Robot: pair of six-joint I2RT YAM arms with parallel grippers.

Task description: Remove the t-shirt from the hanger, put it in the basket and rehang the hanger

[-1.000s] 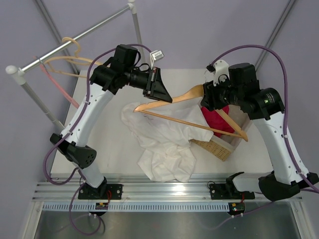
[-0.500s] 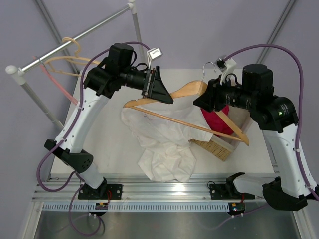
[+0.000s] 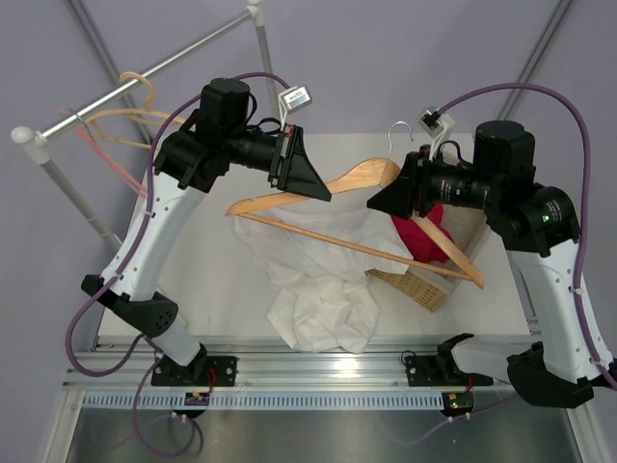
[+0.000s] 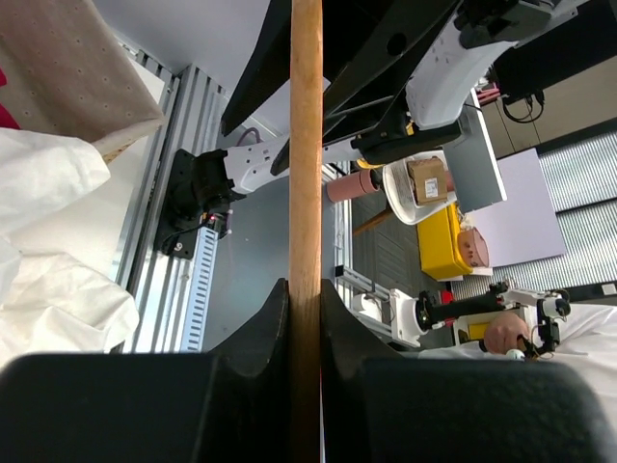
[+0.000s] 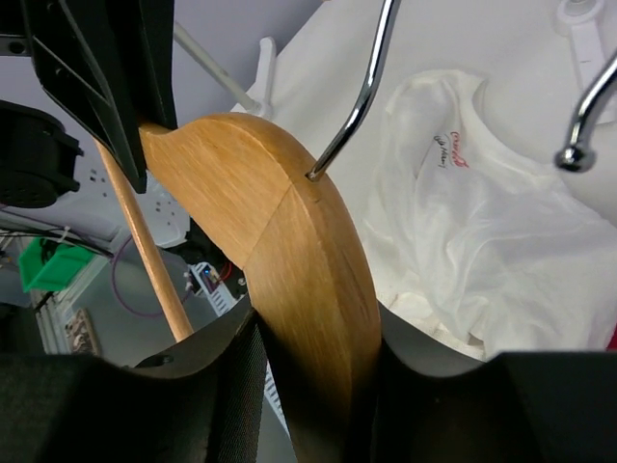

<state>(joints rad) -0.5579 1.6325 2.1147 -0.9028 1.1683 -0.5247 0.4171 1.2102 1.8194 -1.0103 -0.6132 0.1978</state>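
The wooden hanger is held above the table, its silver hook pointing away from me. My left gripper is shut on its left shoulder; in the left wrist view the gripper clamps the wood. My right gripper is shut on the hanger near the hook, as the right wrist view shows. The white t-shirt lies crumpled on the table under the hanger, its neck label showing. The hanger's left end is bare. I cannot tell whether cloth still touches the lower bar.
A wicker basket with a red cloth stands at the right under the hanger's right end. A clothes rail at the back left carries a thin pink hanger and a pale one.
Both grippers have raised the hanger and carried it a little to the left. Its left end has come clear of the t-shirt, which has stayed on the table.
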